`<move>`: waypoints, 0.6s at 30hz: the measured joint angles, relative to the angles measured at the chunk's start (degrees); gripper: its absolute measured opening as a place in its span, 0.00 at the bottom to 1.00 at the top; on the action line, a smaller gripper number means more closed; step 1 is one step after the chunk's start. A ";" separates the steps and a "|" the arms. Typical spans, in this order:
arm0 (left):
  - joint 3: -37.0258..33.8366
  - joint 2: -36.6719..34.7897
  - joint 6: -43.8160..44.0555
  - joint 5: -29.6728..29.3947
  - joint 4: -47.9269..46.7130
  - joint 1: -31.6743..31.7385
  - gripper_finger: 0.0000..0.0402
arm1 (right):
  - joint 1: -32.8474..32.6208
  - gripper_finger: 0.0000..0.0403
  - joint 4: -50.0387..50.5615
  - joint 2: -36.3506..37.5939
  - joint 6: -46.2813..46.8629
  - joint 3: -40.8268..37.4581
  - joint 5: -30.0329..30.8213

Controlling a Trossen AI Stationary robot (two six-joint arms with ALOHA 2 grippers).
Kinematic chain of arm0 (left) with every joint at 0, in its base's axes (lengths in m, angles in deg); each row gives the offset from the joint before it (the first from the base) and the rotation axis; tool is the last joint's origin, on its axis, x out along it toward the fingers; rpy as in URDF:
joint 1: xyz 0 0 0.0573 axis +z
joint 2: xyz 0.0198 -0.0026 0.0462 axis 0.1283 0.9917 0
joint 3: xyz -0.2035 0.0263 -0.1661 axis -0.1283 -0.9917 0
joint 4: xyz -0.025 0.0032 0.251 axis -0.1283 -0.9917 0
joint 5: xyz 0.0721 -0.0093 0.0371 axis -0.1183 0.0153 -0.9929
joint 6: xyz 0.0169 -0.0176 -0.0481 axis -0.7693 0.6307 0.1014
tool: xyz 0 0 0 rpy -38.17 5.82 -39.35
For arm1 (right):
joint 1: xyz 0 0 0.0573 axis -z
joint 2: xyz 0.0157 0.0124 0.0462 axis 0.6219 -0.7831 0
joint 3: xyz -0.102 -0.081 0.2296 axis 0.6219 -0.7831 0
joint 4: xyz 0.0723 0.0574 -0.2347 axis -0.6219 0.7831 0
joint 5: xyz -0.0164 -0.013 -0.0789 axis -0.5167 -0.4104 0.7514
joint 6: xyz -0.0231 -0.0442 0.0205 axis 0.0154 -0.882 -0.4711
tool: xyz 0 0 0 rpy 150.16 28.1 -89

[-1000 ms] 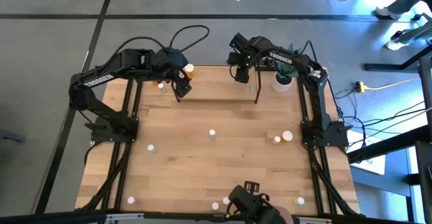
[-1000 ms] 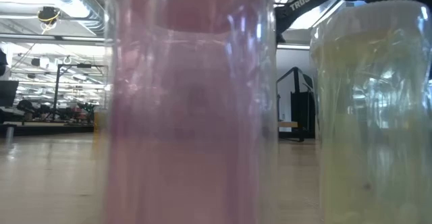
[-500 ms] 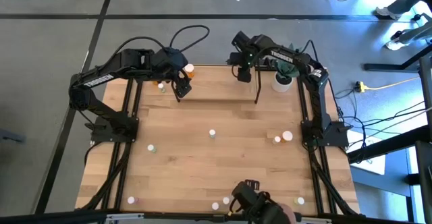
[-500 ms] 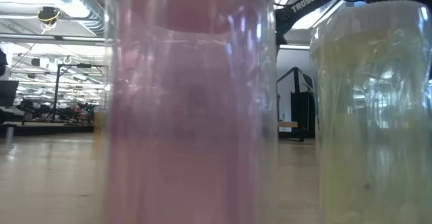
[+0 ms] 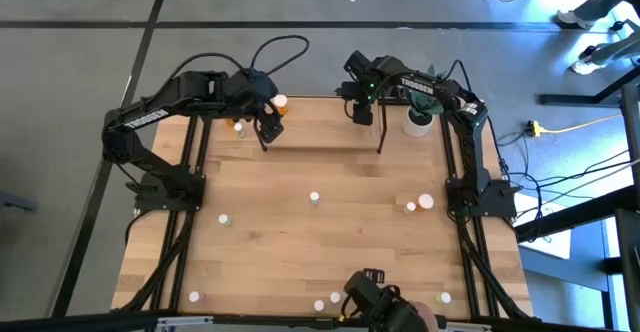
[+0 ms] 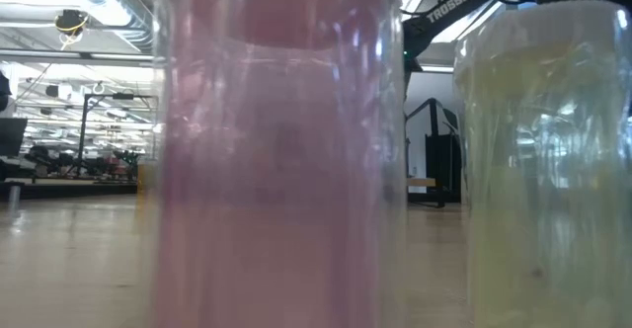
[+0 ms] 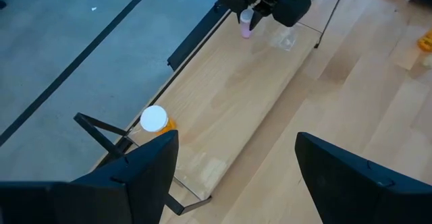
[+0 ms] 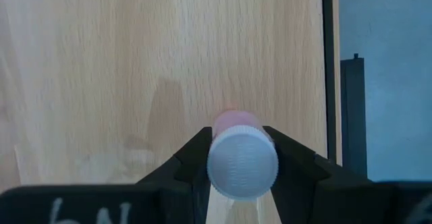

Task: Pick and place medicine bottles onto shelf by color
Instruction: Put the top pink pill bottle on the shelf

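Note:
The shelf [image 5: 320, 124] is a light wooden board along the table's far edge, with thin black loops at its ends. An orange bottle [image 7: 154, 119] with a white cap stands on its left end [image 5: 281, 103]. My right gripper [image 5: 362, 114] is over the shelf's right part, shut on a pink bottle [image 7: 246, 25] with a white cap [image 8: 241, 162]. My left gripper [image 7: 236, 150] hovers open above the shelf's left part [image 5: 268, 132], apart from the orange bottle. Several more bottles stand loose on the table, such as one [image 5: 314, 198] in the middle. My right gripper pinches the pink bottle's upper body just below the cap [image 8: 233, 119] between its two fingers [image 8: 192, 158]. The fingers come from above, pointing down. The bottle stays upright, cap up, its base close over the shelf board [image 8: 101, 69]; I cannot tell whether it touches.
A white plant pot [image 5: 418, 122] stands right of the shelf. An orange bottle [image 5: 411, 207] and a pink one [image 5: 426, 201] are on the table's right. A pink bottle [image 6: 276, 150] and a pale one [image 6: 543, 160] stand right in front of the low camera.

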 joint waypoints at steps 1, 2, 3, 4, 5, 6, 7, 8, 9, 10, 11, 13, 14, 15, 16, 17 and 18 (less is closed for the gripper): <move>0.00 0.00 0.00 0.03 -0.01 0.04 0.72 | 0.00 0.31 0.00 -0.02 -0.01 0.00 0.01; 0.00 0.00 0.00 0.03 -0.01 0.05 0.72 | 0.00 0.31 0.00 -0.02 0.00 0.00 0.03; 0.00 0.00 0.00 0.03 -0.01 0.05 0.72 | 0.00 0.31 0.00 -0.02 -0.01 0.02 0.05; 0.00 0.00 0.00 0.03 -0.01 0.07 0.72 | 0.00 0.31 0.00 -0.03 0.00 0.02 0.05; 0.00 0.00 0.00 0.02 -0.01 0.07 0.72 | 0.00 0.31 0.00 -0.04 0.01 0.02 0.05; 0.00 0.00 0.00 0.01 0.01 0.07 0.72 | 0.00 0.31 0.00 -0.04 0.01 0.02 0.05; 0.00 0.00 0.00 0.01 -0.01 0.07 0.72 | 0.00 0.31 0.00 -0.04 0.00 0.02 0.05; 0.00 0.00 0.00 0.01 -0.01 0.07 0.72 | 0.00 0.31 0.00 -0.07 -0.01 0.02 0.05; 0.00 0.00 0.00 0.03 -0.01 0.07 0.72 | 0.00 0.31 0.02 -0.07 0.01 0.04 0.05; 0.00 0.00 0.00 0.03 -0.01 0.07 0.72 | 0.00 0.31 0.02 -0.07 0.01 0.04 0.05; 0.00 0.00 0.00 0.03 -0.01 0.07 0.72 | 0.00 0.32 0.02 -0.07 0.01 0.04 0.07; 0.00 0.00 0.00 0.03 -0.01 0.07 0.72 | 0.02 0.33 0.05 -0.08 0.01 0.04 0.11; 0.00 0.00 0.00 0.03 -0.01 0.07 0.72 | 0.02 0.35 0.21 -0.18 0.00 0.04 0.30; 0.00 0.00 0.00 0.03 -0.01 0.07 0.72 | 0.02 0.36 0.31 -0.28 -0.01 0.02 0.32; 0.00 0.00 0.00 0.03 -0.01 0.07 0.72 | 0.02 0.37 0.31 -0.32 0.00 0.02 0.32; 0.00 0.00 0.00 0.03 0.00 0.07 0.72 | 0.02 0.38 0.30 -0.33 0.01 0.02 0.32; 0.00 0.00 0.00 0.03 -0.01 0.07 0.72 | 0.02 0.39 0.24 -0.32 0.01 0.02 0.31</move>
